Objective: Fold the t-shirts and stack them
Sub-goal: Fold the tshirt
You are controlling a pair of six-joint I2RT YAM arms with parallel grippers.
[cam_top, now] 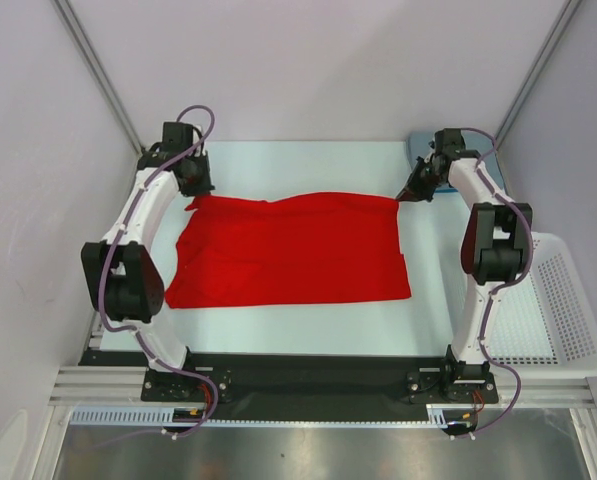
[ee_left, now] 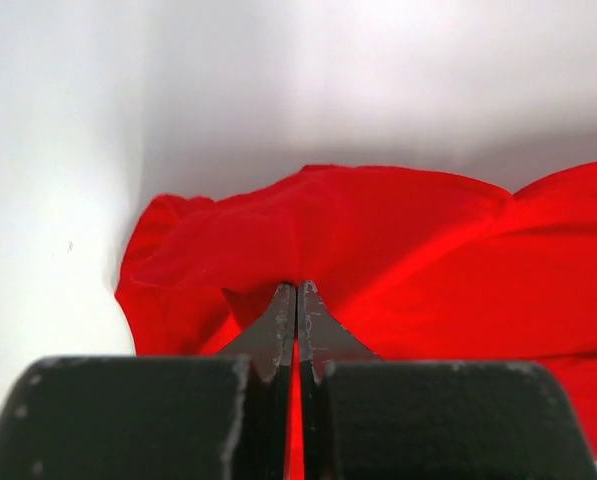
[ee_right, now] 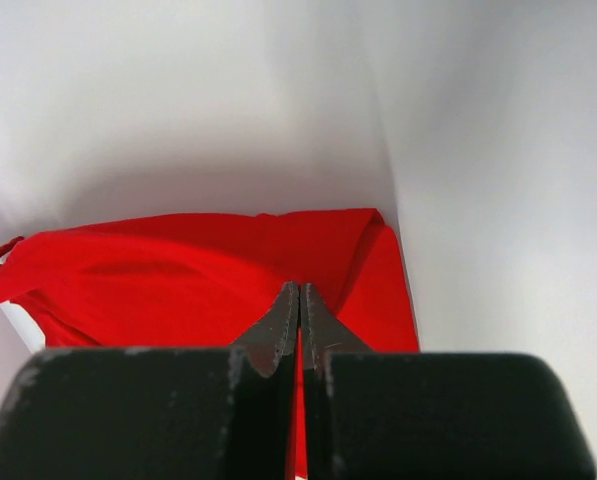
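Note:
A bright red t-shirt [cam_top: 288, 250] lies partly on the pale table [cam_top: 308, 330], its far edge held up by both grippers. My left gripper [cam_top: 194, 196] is at the shirt's far left corner and is shut on a pinch of red cloth [ee_left: 308, 230]. My right gripper [cam_top: 408, 193] is at the far right corner, also shut on the red cloth [ee_right: 198, 280]. In both wrist views a sliver of red shows between the closed fingertips. A slate blue t-shirt [cam_top: 417, 146] peeks out at the far right, mostly hidden behind the right arm.
A white plastic mesh basket [cam_top: 563, 300] stands off the table's right side, beside the right arm. White walls enclose the table at the back and both sides. A black rail [cam_top: 308, 375] with both arm bases runs along the near edge.

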